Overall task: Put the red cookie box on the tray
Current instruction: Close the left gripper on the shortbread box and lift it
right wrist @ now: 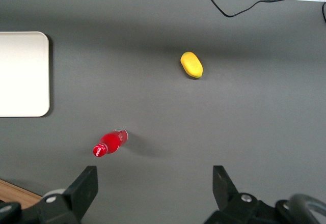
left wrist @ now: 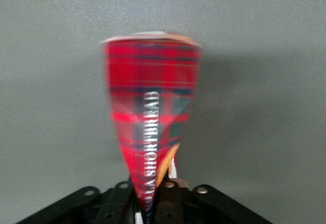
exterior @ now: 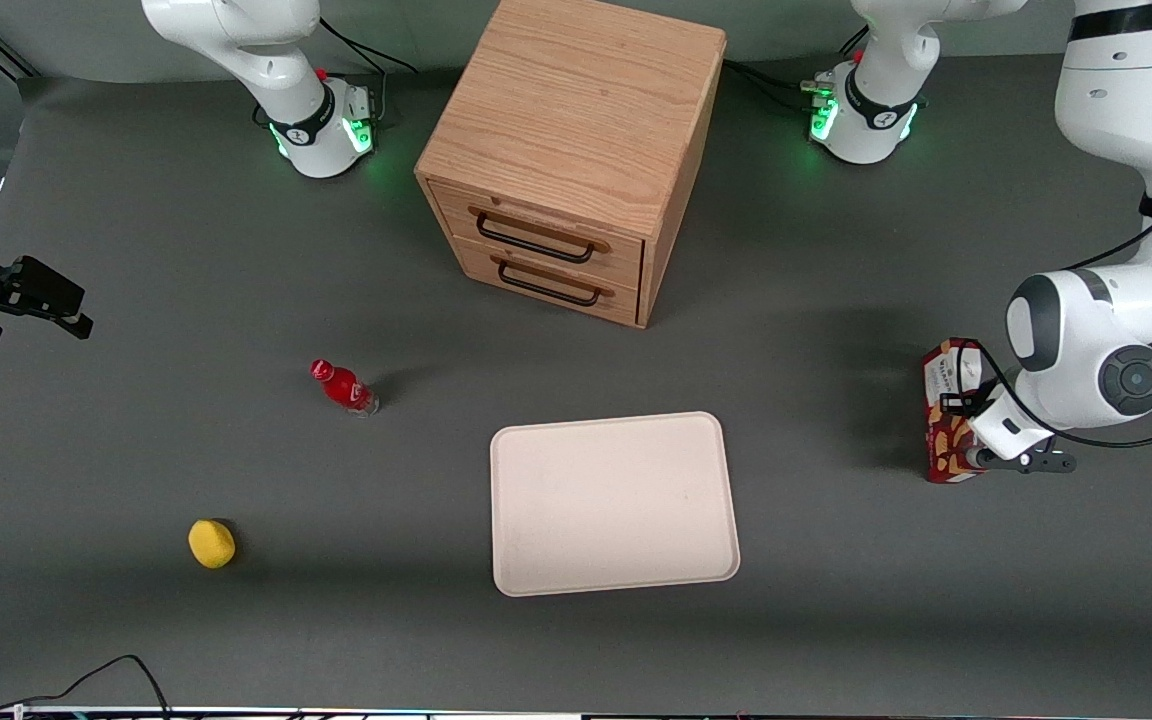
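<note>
Gripper (exterior: 971,432): we see its jaws pinching the red cookie box (exterior: 948,400).
Tray (exterior: 614,503): well apart, toward the table middle.

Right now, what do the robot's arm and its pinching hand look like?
The working arm is glossy white with rounded joints, black bands, a dark grey round cap and thin black cables. Its base glows green. The gripper is black.

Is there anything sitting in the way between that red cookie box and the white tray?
Nothing visible. The gripper holds the red cookie box toward the working arm's end of the table, and only bare table lies between it and the tray.
</note>
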You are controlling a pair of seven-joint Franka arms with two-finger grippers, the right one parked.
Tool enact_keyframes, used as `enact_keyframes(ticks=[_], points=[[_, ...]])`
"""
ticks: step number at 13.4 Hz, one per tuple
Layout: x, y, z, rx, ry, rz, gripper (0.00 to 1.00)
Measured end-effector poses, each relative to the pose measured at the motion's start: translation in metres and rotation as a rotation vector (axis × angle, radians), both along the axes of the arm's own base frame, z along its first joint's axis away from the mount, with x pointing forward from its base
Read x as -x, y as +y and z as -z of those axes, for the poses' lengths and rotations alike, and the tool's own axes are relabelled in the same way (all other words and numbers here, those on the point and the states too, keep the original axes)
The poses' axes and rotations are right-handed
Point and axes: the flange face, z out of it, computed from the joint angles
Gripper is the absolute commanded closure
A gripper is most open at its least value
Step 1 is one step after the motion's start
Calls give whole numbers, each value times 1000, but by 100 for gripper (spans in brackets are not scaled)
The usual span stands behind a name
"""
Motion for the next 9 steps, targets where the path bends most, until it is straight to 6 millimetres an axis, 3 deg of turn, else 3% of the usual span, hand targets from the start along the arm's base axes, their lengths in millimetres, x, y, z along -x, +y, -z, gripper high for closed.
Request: enact_keyframes(ticks=[2, 4, 6, 8, 9], points=[[0, 0, -20, 8, 13, -5, 100], [-8, -2, -75, 20, 34, -20, 100], [-22, -17, -167, 27, 46, -97, 100], [-29, -61, -260, 23, 27, -163, 100], [-28, -90, -292, 28, 12, -181, 100]])
